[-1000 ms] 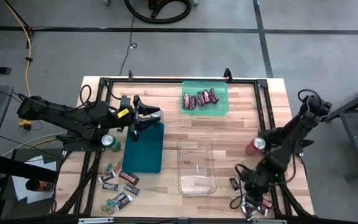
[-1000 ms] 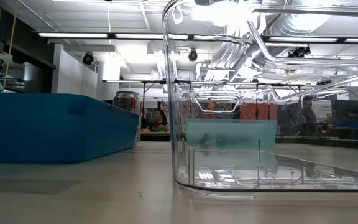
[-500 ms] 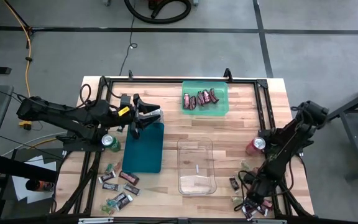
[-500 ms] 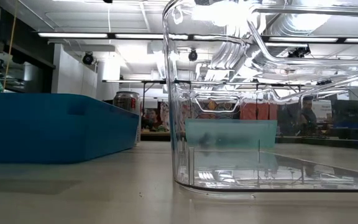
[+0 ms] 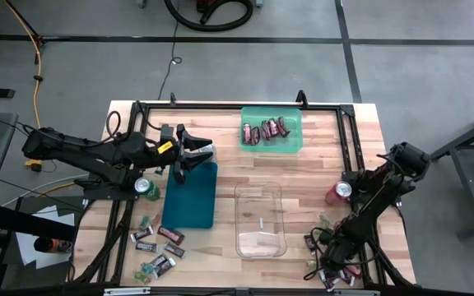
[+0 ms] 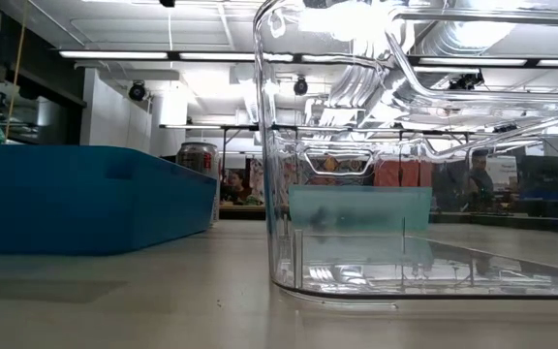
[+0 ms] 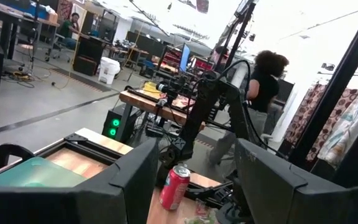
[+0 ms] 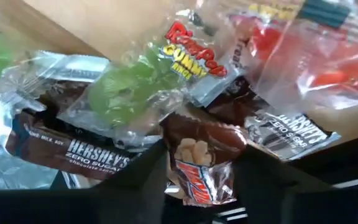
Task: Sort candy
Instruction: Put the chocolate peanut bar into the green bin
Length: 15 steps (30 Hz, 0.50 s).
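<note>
Candy lies in two piles: one (image 5: 156, 245) at the table's near left, one (image 5: 334, 265) at the near right corner. Dark red bars (image 5: 266, 130) sit in the green tray (image 5: 296, 141). My right gripper (image 5: 323, 260) is low over the right pile, open. In the right wrist view its fingers (image 8: 201, 163) stand on either side of a brown wrapped piece (image 8: 197, 146), among dark Hershey's bars (image 8: 73, 155) and a green gummy packet (image 8: 135, 87). My left gripper (image 5: 189, 159) hovers open over the far end of the blue bin (image 5: 189, 197) and holds nothing (image 7: 194, 171). My right gripper comes down on the near right candy pile from above, its open fingers (image 8: 143, 180) on either side of the brown wrapped piece's end (image 8: 194, 177), which lies on the pile. Whether the fingers touch it, I cannot tell.
A clear bin (image 5: 260, 220) stands mid-table, filling much of the low view (image 6: 415, 145) beside the blue bin (image 6: 85, 208). A green can (image 5: 144, 187) stands by the blue bin, a red can (image 5: 338, 191) by the right arm. Black frame rails run along the table edges.
My right gripper has moved toward the table's near edge and down onto the near right candy pile, the arm folding lower. My left arm has kept still.
</note>
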Available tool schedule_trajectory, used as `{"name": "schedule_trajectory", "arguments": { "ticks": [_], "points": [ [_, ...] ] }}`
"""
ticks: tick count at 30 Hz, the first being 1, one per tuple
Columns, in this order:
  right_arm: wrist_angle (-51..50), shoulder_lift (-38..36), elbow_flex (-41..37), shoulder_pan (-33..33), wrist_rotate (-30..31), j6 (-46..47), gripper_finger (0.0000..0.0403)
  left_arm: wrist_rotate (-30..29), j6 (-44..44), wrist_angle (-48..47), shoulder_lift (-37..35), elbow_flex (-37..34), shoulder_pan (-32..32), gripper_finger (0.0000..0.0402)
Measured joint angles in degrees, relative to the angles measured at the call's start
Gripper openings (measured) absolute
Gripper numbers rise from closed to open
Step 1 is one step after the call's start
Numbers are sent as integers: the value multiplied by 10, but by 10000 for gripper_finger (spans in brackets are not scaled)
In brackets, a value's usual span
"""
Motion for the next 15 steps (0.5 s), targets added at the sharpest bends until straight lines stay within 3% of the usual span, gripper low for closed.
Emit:
{"name": "schedule_trajectory", "arguments": {
  "ticks": [5, 10, 13, 15],
  "points": [
    [-20, -31, 14, 0, -5, -12, 24, -1, 0, 0, 0, 0, 0, 199],
    [-92, -84, 65, -2, -12, -64, 29, -1, 0, 0, 0, 0, 0, 199],
    [-106, -121, 103, -20, 13, -165, 21, -1, 1, 0, 0, 0, 0, 199],
    [-103, -141, 131, -39, 64, -259, 10, -1, 1, 3, 0, 0, 0, 199]
  ]
}}
